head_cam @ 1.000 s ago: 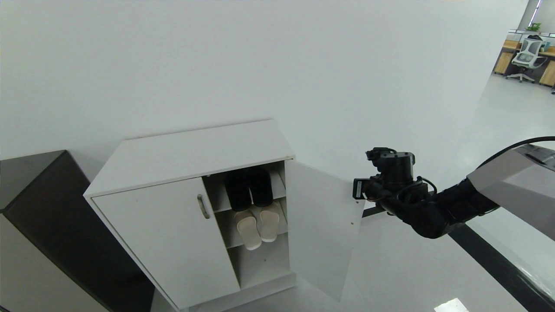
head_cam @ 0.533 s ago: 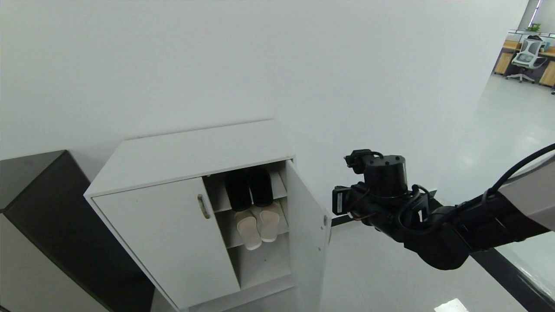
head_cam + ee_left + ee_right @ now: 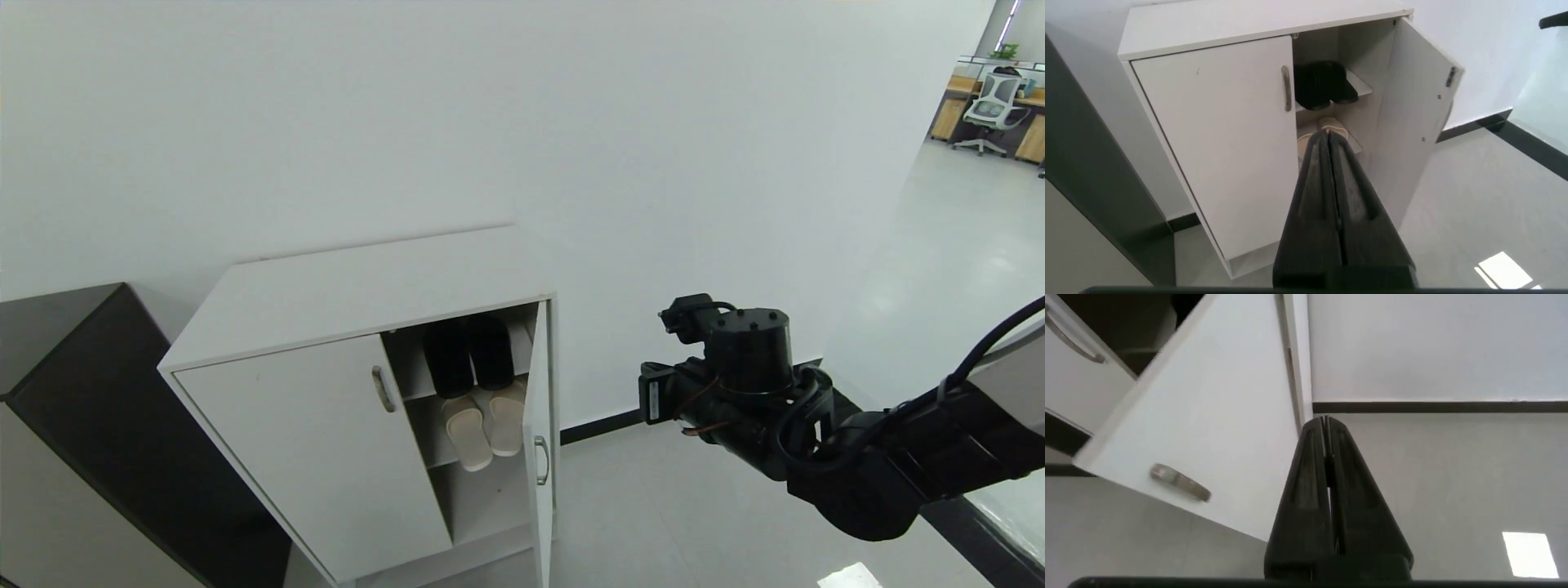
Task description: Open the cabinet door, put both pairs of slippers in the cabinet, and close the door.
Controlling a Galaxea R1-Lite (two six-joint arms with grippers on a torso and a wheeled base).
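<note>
Standing ajar, the cabinet door (image 3: 539,441) is seen edge-on from the head view, with the black slippers (image 3: 469,355) shelved above the beige slippers (image 3: 486,418). The right arm (image 3: 735,392) is held level nearby, apart from the door. In the left wrist view, the left jaws are seen pressed together, pointed at the cabinet (image 3: 1249,20). In the right wrist view, the right jaws are pressed together and the door handle (image 3: 1180,482) is revealed.

White cabinet (image 3: 359,286), to the left of the right claw (image 3: 1327,425): smooth laminated board, matt. Same matt white on the door (image 3: 539,392) nearest to the claw, with a door handle (image 3: 541,460) of brushed metal, dull in shine. Beyond that door, black slippers (image 3: 469,351), matt, material not clear; under them cream slippers (image 3: 482,416), smooth and rubbery-looking. Claw itself of matt black plastic. Beneath it, grey floor (image 3: 694,523), polished, glossy with reflections.
</note>
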